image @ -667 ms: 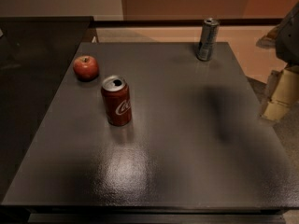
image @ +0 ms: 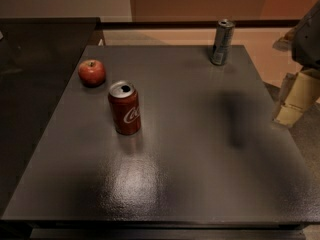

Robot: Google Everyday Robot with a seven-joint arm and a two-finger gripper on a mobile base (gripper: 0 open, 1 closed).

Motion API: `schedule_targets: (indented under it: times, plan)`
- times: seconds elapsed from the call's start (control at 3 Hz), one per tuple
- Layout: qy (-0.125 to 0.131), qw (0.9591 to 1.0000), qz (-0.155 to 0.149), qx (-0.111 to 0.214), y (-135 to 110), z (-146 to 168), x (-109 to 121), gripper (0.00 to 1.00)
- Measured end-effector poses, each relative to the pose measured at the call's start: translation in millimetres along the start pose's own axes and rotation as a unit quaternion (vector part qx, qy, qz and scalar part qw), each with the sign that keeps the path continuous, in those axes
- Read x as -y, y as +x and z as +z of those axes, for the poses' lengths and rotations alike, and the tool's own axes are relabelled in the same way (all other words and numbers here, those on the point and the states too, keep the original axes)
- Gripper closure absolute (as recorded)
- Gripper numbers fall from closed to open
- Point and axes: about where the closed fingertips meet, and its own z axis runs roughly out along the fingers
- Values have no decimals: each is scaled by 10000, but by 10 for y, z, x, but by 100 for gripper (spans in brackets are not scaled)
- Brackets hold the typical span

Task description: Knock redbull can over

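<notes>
Two cans (image: 222, 42) (image: 124, 108), one apple (image: 92, 72), one tool (image: 292, 104) at right edge.

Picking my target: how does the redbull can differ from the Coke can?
The redbull can is slim and silver-grey, far right on the table; the Coke can is wider, red, near the apple at left. Both stand upright. The gripper hangs beyond the table's right edge, touching neither.

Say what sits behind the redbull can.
Behind the redbull can, only the table edge and floor show; the can hides the strip directly behind it. The gripper hangs beside the table.
</notes>
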Motion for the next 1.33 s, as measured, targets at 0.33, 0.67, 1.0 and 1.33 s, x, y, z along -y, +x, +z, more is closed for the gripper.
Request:
schedule_targets:
  times: [0.33, 0.67, 1.0, 1.33]
  plan:
    - [159, 9995, 191, 170, -40, 152, 197, 0]
    - [344, 9976, 421, 427, -67, 314, 481, 0]
    - [580, 9930, 702, 755, -58, 446, 853, 0]
    - [758, 9862, 966, 1108, -50, 545, 1205, 0]
